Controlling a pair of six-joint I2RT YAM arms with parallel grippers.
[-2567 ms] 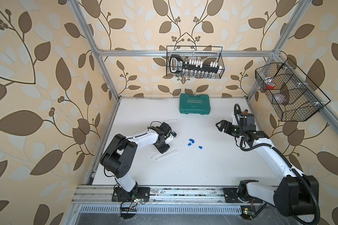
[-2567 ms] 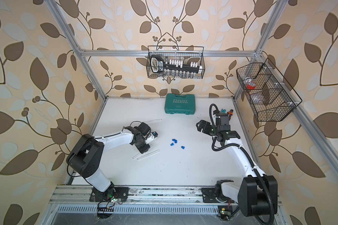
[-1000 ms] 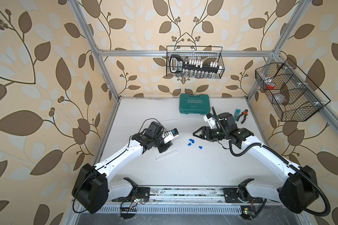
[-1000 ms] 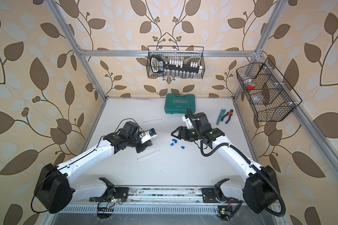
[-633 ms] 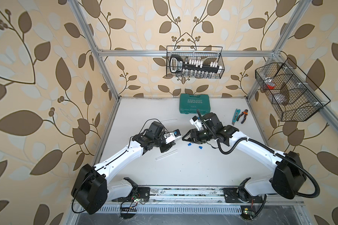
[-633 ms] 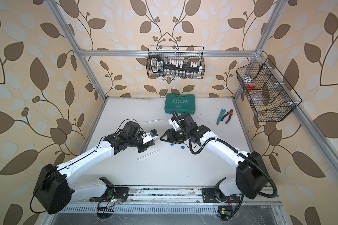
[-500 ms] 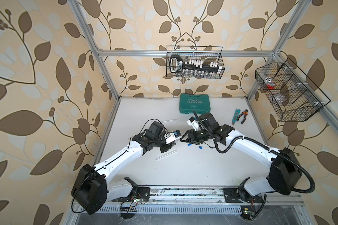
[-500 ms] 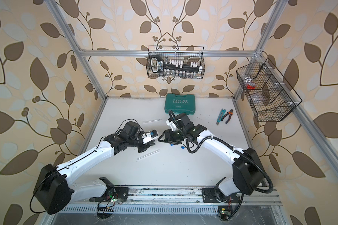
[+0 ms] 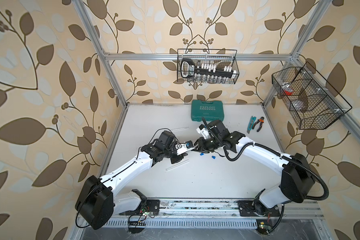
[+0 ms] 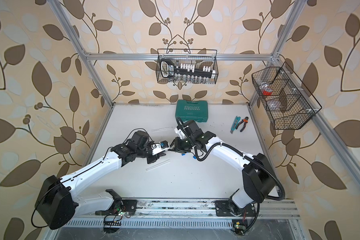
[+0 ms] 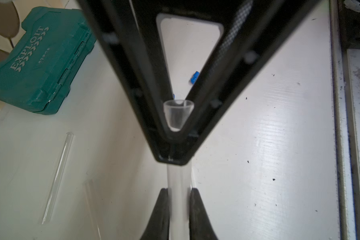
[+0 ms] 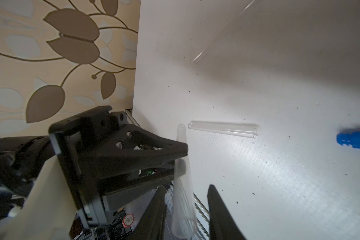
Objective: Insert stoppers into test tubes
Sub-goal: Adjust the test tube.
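In the middle of both top views, the left tool (image 11: 178,207) was clamped on a clear test tube (image 11: 178,178). Immediately right, the right tool (image 12: 186,207) straddled that tube's open end, jaws apart with a gap on one side. Two blue stoppers (image 9: 201,154) lay just lower right of it. A second earlier the right tool had been farther right, over the stoppers. Other tubes (image 9: 178,165) lay on the white table (image 9: 195,187); leaf-patterned walls (image 9: 50,83), a green case (image 9: 208,110) and wire baskets (image 9: 207,66) stood behind.
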